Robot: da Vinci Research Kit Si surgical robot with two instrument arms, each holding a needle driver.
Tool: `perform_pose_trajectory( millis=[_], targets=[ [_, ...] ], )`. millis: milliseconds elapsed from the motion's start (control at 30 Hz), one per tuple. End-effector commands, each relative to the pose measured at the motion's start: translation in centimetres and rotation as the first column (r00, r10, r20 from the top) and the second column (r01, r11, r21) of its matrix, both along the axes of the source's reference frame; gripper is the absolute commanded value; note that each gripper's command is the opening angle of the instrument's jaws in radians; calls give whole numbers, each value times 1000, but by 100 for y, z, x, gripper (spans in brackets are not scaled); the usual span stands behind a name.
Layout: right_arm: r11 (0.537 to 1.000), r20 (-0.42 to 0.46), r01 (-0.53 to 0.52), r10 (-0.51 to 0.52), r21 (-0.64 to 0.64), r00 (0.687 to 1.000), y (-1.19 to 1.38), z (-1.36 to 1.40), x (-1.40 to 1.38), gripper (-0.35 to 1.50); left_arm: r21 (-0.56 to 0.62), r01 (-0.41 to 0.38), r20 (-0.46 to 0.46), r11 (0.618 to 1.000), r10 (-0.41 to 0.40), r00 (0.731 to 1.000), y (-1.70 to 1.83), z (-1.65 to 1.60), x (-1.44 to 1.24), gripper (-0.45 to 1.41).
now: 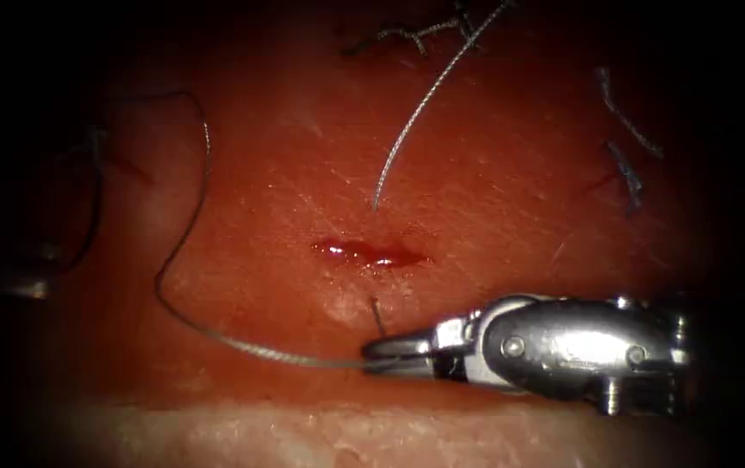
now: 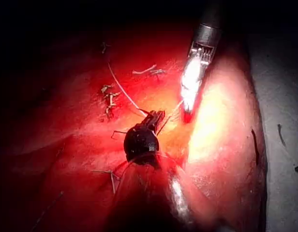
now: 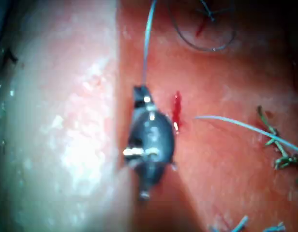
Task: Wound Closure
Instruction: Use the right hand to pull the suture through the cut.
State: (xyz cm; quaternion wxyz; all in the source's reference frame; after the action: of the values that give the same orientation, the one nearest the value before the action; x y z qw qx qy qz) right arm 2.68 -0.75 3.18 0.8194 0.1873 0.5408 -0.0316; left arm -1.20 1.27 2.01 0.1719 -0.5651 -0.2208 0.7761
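Tissue [image 1: 494,173] bears cut thread ends [image 1: 624,173] beyond the thread [image 1: 217,334].

- The reddish slab of pork-belly tissue [image 1: 494,191] lay flat, its pale cut edge facing the endoscope.
- The cut [image 1: 371,253], a short glistening slit wet with red fluid, ran crosswise near the middle of the tissue.
- A short dark piece of the thread stood out of the tissue just on the near side of the cut, close to the right arm's silver tool [image 1: 390,354].
- The thin grey thread [image 1: 217,334] ran from that tool's closed jaws leftward, then curved up in a long loop over the tissue left of the cut.
- Another grey strand [image 1: 416,113] rose from just beyond the cut toward the far edge.
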Motion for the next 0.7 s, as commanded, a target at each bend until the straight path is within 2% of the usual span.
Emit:
perform_pose_trajectory(
  millis=[33, 267, 400, 500, 700],
  targets=[
    [999, -2, 44, -44, 25, 999, -12, -4, 7, -35, -1, -2, 2, 1000, 2, 1000, 2, 7, -5, -45],
    [983, 2, 158, -159, 95, 987, -43, -44, 10, -35, -3, -3, 3, 1000, 3, 1000, 1, 9, -7, -45],
    [957, -36, 236, -234, 166, 972, -65, -71, 13, -35, -3, -5, 4, 1000, 5, 1000, 0, 10, -8, -45],
    [941, -88, 254, -240, 224, 967, -73, -83, 17, -35, -2, -7, 5, 1000, 7, 1000, -1, 10, -9, -45],
    [926, -85, 231, -215, 300, 973, -71, -84, 22, -35, -2, -7, 5, 1000, 7, 1000, -1, 10, -8, -45]
  ],
)
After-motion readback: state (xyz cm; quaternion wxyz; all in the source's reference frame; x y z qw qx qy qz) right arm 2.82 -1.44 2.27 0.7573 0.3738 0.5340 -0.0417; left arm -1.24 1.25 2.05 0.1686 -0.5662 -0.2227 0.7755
